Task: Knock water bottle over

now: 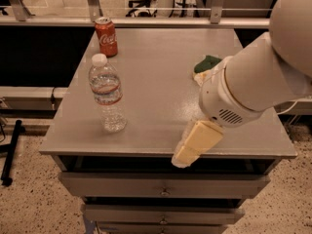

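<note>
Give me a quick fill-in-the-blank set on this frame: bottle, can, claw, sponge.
1. The water bottle stands ____ on the table.
2. The can behind the bottle is ____ in colour.
3. The claw hangs at the table's ____ edge, above the drawers, apart from the bottle.
4. The arm partly hides a ____ sponge.

Missing words: upright; red; front; green.

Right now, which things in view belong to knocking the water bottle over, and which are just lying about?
For the job: water bottle, upright, left front of the table; hand, over the front edge, right of the bottle.
Lying about: soda can, back left corner; green sponge, right side, partly behind the arm.
</note>
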### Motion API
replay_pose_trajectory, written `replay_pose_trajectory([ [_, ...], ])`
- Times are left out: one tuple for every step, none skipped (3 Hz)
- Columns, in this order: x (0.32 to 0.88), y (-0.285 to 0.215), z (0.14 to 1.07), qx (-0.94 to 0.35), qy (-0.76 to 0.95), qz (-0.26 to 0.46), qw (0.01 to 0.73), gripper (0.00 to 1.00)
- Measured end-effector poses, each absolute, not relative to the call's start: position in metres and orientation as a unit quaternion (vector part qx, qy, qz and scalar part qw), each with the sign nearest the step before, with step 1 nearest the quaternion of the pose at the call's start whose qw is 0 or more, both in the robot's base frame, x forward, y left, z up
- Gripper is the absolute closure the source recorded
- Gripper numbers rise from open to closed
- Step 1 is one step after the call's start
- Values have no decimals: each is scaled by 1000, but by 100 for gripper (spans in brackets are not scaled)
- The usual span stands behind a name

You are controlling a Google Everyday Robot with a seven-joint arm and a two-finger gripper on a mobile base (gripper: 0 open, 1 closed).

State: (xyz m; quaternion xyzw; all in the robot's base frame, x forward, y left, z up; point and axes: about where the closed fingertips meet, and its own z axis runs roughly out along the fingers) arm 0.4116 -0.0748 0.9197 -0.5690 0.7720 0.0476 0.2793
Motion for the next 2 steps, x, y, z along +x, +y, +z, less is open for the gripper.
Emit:
replay_pose_trajectory([
  [423,-61,919,-561,769,62,300,0],
  [459,-14,913,-538,753,116,361,0],
])
